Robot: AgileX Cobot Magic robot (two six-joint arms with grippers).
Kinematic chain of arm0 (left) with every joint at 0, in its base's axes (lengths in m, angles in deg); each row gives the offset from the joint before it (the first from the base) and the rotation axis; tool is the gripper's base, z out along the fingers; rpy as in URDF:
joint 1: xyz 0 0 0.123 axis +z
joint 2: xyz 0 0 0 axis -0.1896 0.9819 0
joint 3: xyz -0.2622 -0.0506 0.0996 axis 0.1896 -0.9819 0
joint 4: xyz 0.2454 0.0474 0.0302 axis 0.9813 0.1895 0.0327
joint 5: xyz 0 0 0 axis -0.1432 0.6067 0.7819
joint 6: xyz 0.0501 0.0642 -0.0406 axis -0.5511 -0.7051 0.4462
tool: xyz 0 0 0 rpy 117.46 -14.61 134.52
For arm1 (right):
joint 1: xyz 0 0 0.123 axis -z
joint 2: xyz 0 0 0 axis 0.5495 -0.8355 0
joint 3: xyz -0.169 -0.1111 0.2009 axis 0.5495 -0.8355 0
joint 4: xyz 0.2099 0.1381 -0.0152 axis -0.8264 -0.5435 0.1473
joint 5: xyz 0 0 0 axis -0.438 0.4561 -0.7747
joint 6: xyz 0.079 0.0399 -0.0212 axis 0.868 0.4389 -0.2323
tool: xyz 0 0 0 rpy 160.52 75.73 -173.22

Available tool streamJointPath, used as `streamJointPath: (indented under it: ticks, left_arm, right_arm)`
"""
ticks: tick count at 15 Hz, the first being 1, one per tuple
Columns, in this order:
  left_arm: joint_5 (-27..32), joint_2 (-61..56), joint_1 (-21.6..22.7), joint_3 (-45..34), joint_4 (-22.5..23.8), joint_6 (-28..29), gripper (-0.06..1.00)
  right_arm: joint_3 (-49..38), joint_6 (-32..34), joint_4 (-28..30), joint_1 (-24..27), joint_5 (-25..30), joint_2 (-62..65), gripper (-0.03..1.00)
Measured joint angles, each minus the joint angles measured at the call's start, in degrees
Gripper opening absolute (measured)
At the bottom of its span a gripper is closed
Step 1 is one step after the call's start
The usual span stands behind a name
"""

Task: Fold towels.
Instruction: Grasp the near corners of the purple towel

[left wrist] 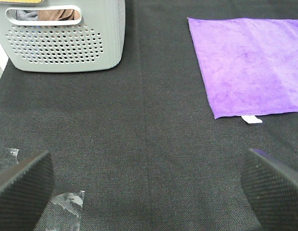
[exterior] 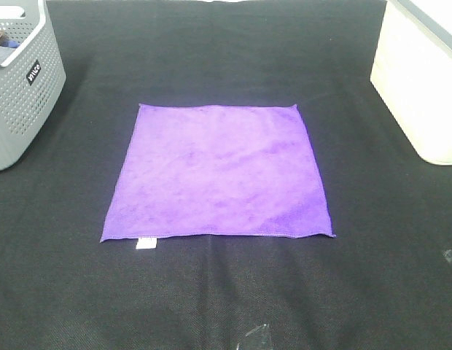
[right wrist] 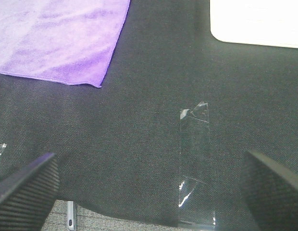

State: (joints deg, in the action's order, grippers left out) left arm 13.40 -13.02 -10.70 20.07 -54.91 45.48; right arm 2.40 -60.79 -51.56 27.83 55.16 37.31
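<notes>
Evidently wide-open: left claw (left wrist: 149,188), right claw (right wrist: 150,190).

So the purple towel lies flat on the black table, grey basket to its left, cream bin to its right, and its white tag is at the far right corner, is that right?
Not quite: the white tag sits at the near left corner of the towel, as the exterior high view shows. The rest holds.

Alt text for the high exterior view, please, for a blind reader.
A purple towel lies flat and unfolded on a black table, white tag at its near-left corner. A grey perforated basket stands far left, a cream bin far right.
</notes>
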Motion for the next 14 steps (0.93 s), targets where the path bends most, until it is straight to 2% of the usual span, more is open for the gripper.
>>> streamJointPath:
  ticks: [14]
  left_arm:
    - [0.0, 0.0, 0.0, 0.0, 0.0, 0.0, 0.99]
  right_arm:
    - [0.0, 0.0, 0.0, 0.0, 0.0, 0.0, 0.97]
